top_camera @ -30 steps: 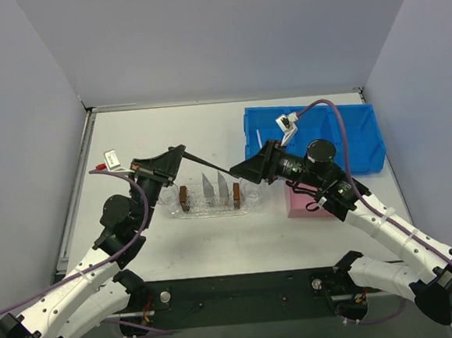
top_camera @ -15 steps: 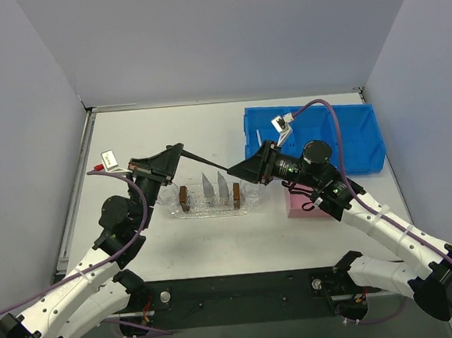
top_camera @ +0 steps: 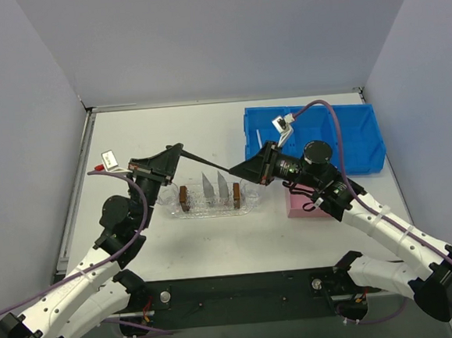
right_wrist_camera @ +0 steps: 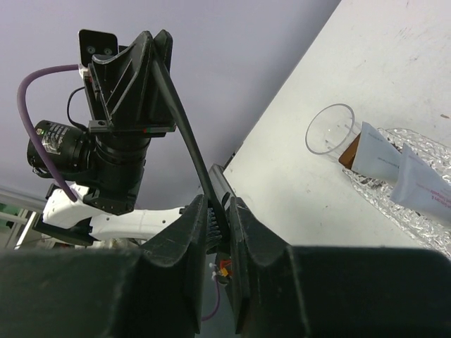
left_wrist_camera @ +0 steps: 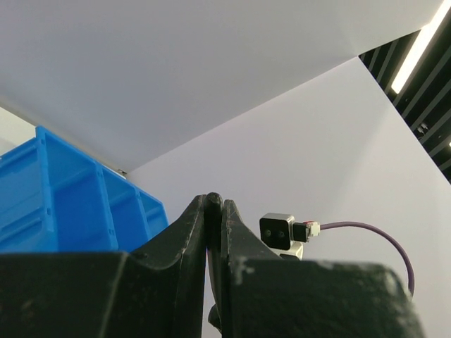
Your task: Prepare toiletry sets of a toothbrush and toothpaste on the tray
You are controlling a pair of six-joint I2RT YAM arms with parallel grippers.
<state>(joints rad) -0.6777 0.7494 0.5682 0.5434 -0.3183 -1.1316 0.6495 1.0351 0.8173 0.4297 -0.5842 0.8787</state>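
i saw the black toothbrush hanging in the air over the tray, slanting from far left to near right. my left gripper was pinched tight on its handle end, and my right gripper was clamped on its bristle end. two toothpaste tubes sat on the tray between two brown blocks, with a clear cup at the left end.
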